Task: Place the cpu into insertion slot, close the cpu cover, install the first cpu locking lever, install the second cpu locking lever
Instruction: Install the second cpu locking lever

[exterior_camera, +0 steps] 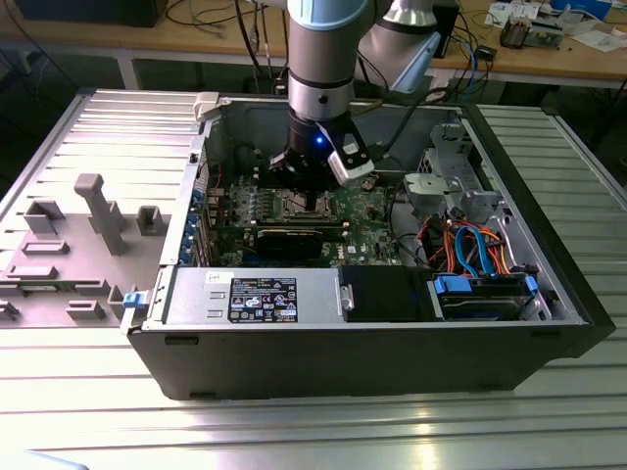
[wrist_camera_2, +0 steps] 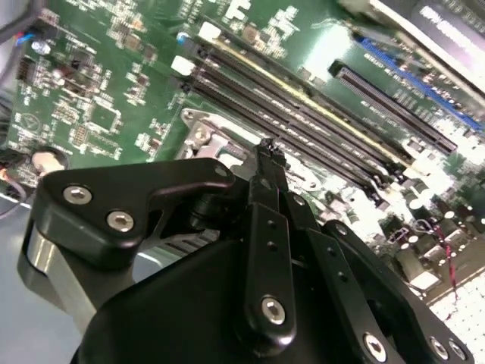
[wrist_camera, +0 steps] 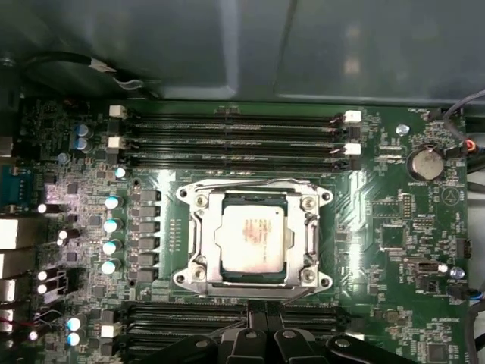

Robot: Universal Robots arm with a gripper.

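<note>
Black gripper [wrist_camera_2: 267,155] links filled the foreground of the second wrist view, fingers pressed together with nothing between them, tips just above the green motherboard [wrist_camera_2: 114,83] beside long black memory slots [wrist_camera_2: 303,121].

Next, the first wrist view: the cpu [wrist_camera: 252,238] lay flat in the insertion slot [wrist_camera: 253,291], silver top showing through the window of the cpu cover [wrist_camera: 206,239] — which sat down over it. Gripper parts stood at the socket's near edge.

Last, the exterior view — the arm [exterior_camera: 323,59] reached down into the open computer case [exterior_camera: 372,343], its gripper [exterior_camera: 312,201] low over the socket.
</note>
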